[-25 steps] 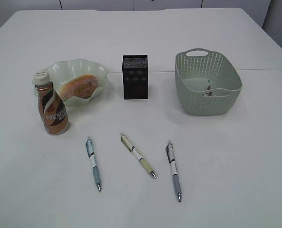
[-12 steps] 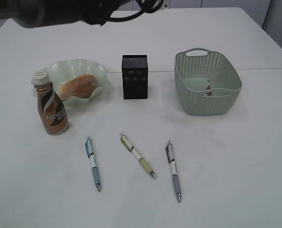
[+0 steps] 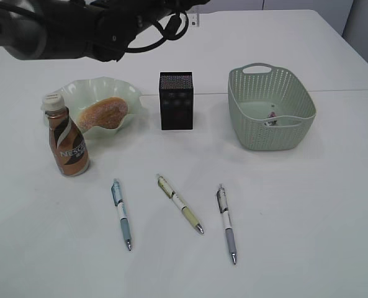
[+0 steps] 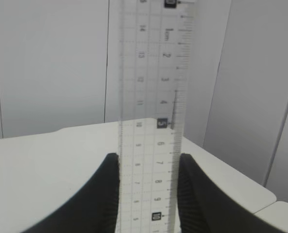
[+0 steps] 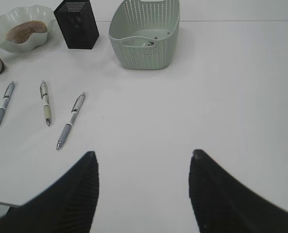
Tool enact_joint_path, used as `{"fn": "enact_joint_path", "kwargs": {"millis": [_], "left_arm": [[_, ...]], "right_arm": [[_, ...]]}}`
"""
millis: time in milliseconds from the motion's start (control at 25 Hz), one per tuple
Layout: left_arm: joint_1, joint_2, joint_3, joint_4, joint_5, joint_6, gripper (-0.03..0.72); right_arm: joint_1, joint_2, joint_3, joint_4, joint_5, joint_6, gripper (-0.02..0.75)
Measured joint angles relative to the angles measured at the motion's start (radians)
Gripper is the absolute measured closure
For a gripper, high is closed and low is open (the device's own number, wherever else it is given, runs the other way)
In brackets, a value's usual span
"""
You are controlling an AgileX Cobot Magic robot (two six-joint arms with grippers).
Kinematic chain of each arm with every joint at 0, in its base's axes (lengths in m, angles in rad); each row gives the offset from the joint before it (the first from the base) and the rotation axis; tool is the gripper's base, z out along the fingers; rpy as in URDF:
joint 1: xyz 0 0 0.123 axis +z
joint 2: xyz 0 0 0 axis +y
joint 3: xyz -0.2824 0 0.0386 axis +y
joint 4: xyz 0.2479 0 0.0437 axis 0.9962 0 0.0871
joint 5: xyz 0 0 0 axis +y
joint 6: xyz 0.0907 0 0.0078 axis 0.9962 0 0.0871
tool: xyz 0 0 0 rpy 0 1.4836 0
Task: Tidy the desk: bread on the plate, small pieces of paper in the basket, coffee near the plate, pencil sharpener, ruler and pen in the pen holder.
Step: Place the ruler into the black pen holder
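Observation:
My left gripper (image 4: 149, 156) is shut on the clear ruler (image 4: 151, 92), which stands upright between its fingers, high above the desk's far side. Its dark arm (image 3: 78, 28) crosses the top left of the exterior view. The bread (image 3: 103, 113) lies in the green plate (image 3: 87, 85), with the coffee (image 3: 67, 143) just in front. The black pen holder (image 3: 176, 100) stands mid-desk. A bit of paper (image 3: 271, 118) lies in the basket (image 3: 258, 133). Three pens (image 3: 121, 214), (image 3: 180, 203), (image 3: 226, 223) lie in front. My right gripper (image 5: 143, 155) hangs open over bare desk. The pencil sharpener is out of view.
The white desk (image 3: 308, 211) runs wide to the right and front of the pens. Grey cabinet panels (image 4: 46, 63) stand behind the desk's far edge. The basket (image 5: 144, 34) and pen holder (image 5: 76, 24) lie far ahead of my right gripper.
The left arm has come into the exterior view along the top edge, then dropped lower and drawn back slightly to the left. Nothing on the desk has moved.

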Motion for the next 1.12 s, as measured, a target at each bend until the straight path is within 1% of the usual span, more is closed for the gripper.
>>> {"fn": "enact_joint_path", "kwargs": {"millis": [80,400,720,1120], "left_arm": [[0.007,0.027,0.0,-0.017,-0.01,0.0,0.456],[0.02,0.105,0.0,-0.017,-0.038,0.0,0.456],[0.054,0.143,0.0,-0.034,-0.038,0.002,0.456],[0.058,0.205,0.0,-0.036,-0.038,0.002,0.456]], "right_arm": [[0.0,0.0,0.0,0.002,0.0,0.0,0.274],[0.0,0.0,0.0,0.006,0.0,0.0,0.274],[0.0,0.0,0.0,0.008,0.0,0.0,0.274],[0.0,0.0,0.0,0.008,0.0,0.0,0.274]]}}
